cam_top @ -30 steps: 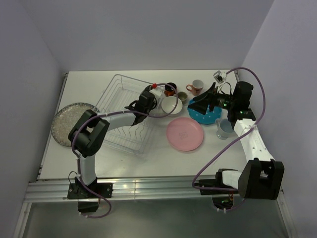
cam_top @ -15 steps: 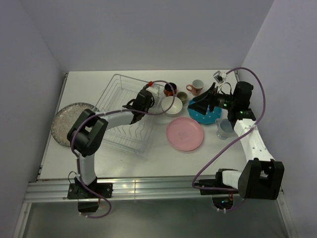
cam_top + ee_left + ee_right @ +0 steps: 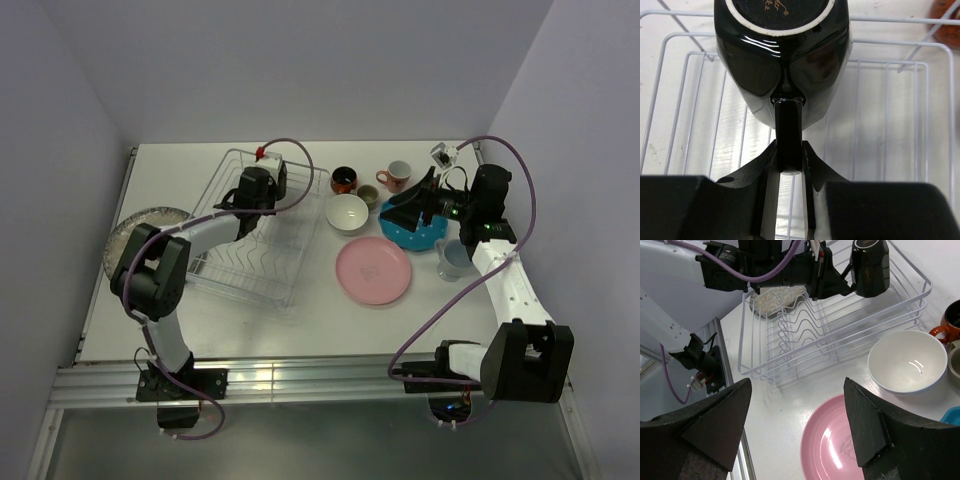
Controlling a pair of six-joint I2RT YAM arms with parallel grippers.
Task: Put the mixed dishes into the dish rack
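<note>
Left wrist view: left gripper (image 3: 789, 161) nearly closed, its fingers (image 3: 767, 172) pinching the handle of the black mug (image 3: 782, 55), with the wires of the dish rack (image 3: 890, 65) below
Change: a second ago this arm was at the rack's right side, close to the white bowl (image 3: 347, 213); it has since swung left, over the rack's far end
Black mug: carried upside down, base showing, above the rack; whether it touches a wire I cannot tell
Right gripper (image 3: 796, 422): wide open, holding nothing, unmoved beside the teal dotted plate (image 3: 415, 238)
Still on the table: pink plate (image 3: 373, 270), white bowl, the other mugs, grey speckled plate (image 3: 135, 240)
Meaning: the first mug looks ready to be set down, and the loading has barely begun
</note>
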